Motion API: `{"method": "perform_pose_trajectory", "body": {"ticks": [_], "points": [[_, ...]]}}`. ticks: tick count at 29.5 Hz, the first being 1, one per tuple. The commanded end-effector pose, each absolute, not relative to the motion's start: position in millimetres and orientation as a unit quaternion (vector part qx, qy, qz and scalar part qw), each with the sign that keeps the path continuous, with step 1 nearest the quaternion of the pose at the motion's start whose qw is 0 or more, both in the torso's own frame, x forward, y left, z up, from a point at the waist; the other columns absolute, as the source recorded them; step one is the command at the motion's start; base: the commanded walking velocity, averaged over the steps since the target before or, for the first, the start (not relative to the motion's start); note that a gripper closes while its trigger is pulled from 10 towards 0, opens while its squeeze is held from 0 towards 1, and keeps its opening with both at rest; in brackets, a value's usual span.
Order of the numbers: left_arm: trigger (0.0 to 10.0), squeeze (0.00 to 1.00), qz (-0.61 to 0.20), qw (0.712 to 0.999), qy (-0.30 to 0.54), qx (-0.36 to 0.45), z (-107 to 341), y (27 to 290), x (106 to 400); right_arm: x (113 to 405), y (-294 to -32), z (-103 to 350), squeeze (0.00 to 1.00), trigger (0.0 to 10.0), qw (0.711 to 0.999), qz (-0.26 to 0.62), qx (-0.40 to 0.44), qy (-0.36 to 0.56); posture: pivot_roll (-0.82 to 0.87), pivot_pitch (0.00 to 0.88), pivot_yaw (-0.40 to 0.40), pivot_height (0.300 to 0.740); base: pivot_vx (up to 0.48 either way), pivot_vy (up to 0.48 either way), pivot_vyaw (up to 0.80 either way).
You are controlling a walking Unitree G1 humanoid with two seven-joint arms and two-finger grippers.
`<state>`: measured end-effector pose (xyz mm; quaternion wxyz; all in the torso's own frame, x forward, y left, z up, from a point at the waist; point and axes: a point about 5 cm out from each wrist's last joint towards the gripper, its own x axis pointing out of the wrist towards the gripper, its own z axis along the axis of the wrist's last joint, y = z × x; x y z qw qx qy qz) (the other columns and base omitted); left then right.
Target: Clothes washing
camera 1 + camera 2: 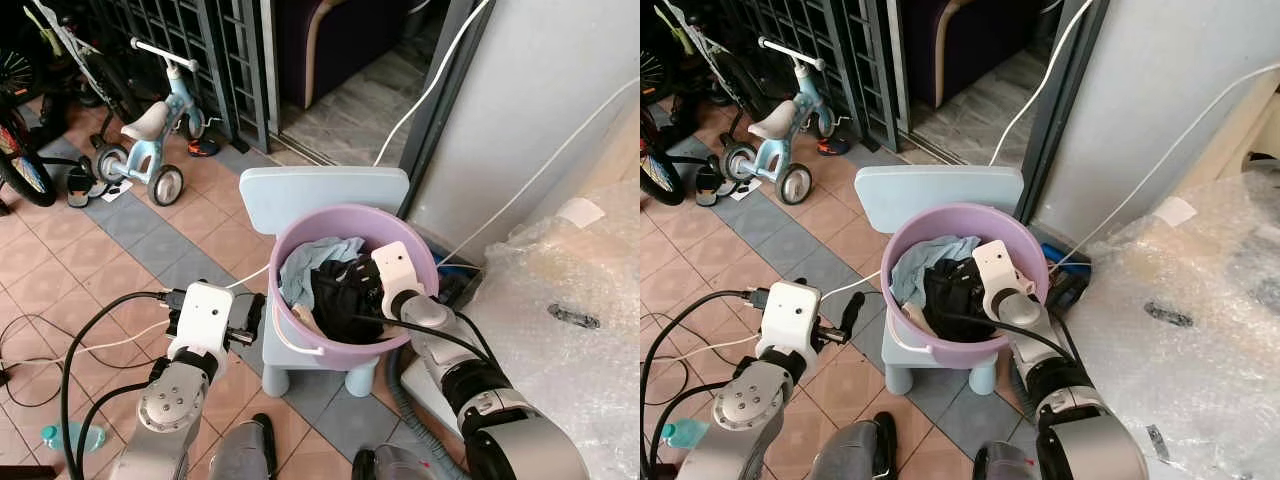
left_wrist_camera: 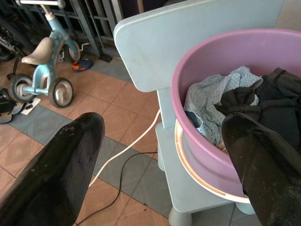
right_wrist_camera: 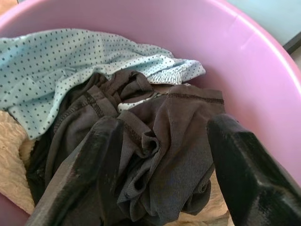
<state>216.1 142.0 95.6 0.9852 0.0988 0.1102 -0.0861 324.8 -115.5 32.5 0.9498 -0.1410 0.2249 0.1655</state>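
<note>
Laundry sits heaped in the purple basin [image 1: 420, 262] on the pale blue child's chair [image 1: 322, 187]: a dark garment [image 3: 160, 141] on top, a dotted light blue cloth [image 3: 56, 66] beside it. My right gripper [image 3: 162, 169] is down inside the basin, fingers apart over the dark garment. My left gripper [image 2: 160, 160] hangs beside the basin's rim, fingers spread wide, holding nothing
</note>
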Motion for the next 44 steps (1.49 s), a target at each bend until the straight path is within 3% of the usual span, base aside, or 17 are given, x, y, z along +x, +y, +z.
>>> {"method": "perform_pose_trajectory", "body": {"ticks": [1, 14, 15, 16, 17, 19, 20, 32, 44], "points": [[10.0, 0.00, -0.081, 0.985, 0.112, 0.099, 100, 143, 212, 325, -116, 30, 1.00, 10.0, 0.945, 0.168, -0.148, 0.237, 0.12, 0.227, -0.021, 0.740, 0.000, 0.000, 0.00], [10.0, 0.00, -0.074, 0.984, 0.133, 0.093, 108, 147, 183, 326, -113, 24, 1.00, 10.0, 0.928, 0.162, -0.204, 0.265, 0.19, 0.286, -0.030, 0.740, 0.000, 0.000, 0.00], [10.0, 0.00, -0.078, 0.984, 0.130, 0.091, 110, 145, 181, 323, -111, 20, 0.36, 10.0, 0.924, 0.168, -0.200, 0.280, 0.19, 0.292, -0.033, 0.740, 0.000, 0.000, 0.00], [10.0, 0.00, -0.079, 0.984, 0.129, 0.091, 111, 145, 180, 322, -111, 18, 0.36, 10.0, 0.922, 0.171, -0.195, 0.286, 0.19, 0.294, -0.034, 0.740, 0.000, 0.000, 0.00], [10.0, 0.00, -0.080, 0.984, 0.129, 0.091, 112, 144, 180, 321, -110, 17, 0.00, 10.0, 0.922, 0.171, -0.190, 0.292, 0.20, 0.296, -0.035, 0.740, 0.000, 0.000, 0.00], [10.0, 0.00, -0.080, 0.984, 0.129, 0.091, 113, 144, 179, 319, -110, 15, 0.00, 10.0, 0.919, 0.170, -0.194, 0.297, 0.20, 0.300, -0.037, 0.740, 0.000, 0.000, 0.00], [10.0, 0.00, -0.080, 0.984, 0.130, 0.092, 114, 144, 176, 317, -109, 12, 0.00, 0.0, 0.918, 0.171, -0.199, 0.299, 0.20, 0.308, -0.035, 0.740, 0.000, 0.000, 0.00], [10.0, 0.00, -0.084, 0.982, 0.141, 0.091, 112, 141, 176, 311, -87, 8, 0.00, 0.0, 0.932, 0.154, -0.130, 0.299, 0.20, 0.316, -0.036, 0.740, 0.000, 0.000, 0.00], [10.0, 0.00, -0.075, 0.983, 0.142, 0.089, 111, 140, 179, 317, -91, 15, 0.00, 0.0, 0.945, 0.134, -0.087, 0.287, 0.19, 0.310, -0.051, 0.740, 0.000, 0.000, 0.00]]}}
